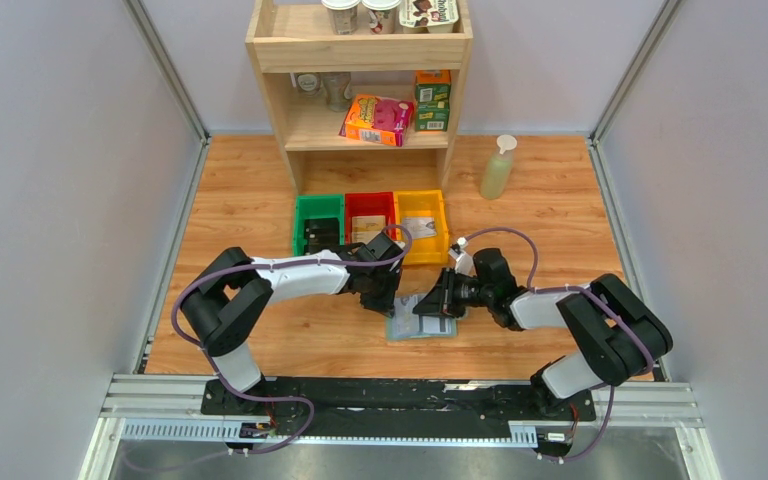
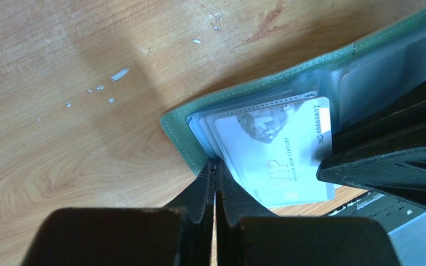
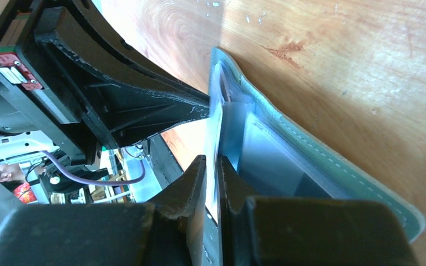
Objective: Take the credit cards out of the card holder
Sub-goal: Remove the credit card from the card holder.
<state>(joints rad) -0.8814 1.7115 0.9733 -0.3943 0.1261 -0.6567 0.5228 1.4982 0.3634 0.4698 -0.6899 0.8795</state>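
The grey-green card holder point(image 1: 422, 328) lies open on the wooden table between my two arms. In the left wrist view its stitched edge point(image 2: 244, 88) frames clear sleeves, and a white credit card point(image 2: 272, 160) printed "VIP" sticks out past the near edge. My left gripper point(image 1: 384, 303) is shut, its tips point(image 2: 215, 164) pressed on the holder's corner. My right gripper point(image 1: 428, 308) reaches in from the right. Its jaws point(image 3: 212, 160) are closed on the thin white card point(image 3: 213, 133), seen edge-on beside the holder point(image 3: 321, 160). No black card shows in the holder.
Green point(image 1: 318, 222), red point(image 1: 370, 215) and yellow point(image 1: 421, 222) bins stand just behind the holder, each with items inside. A wooden shelf point(image 1: 360, 90) with boxes and cups rises behind them. A spray bottle point(image 1: 497, 168) is at the back right. Grey walls close both sides.
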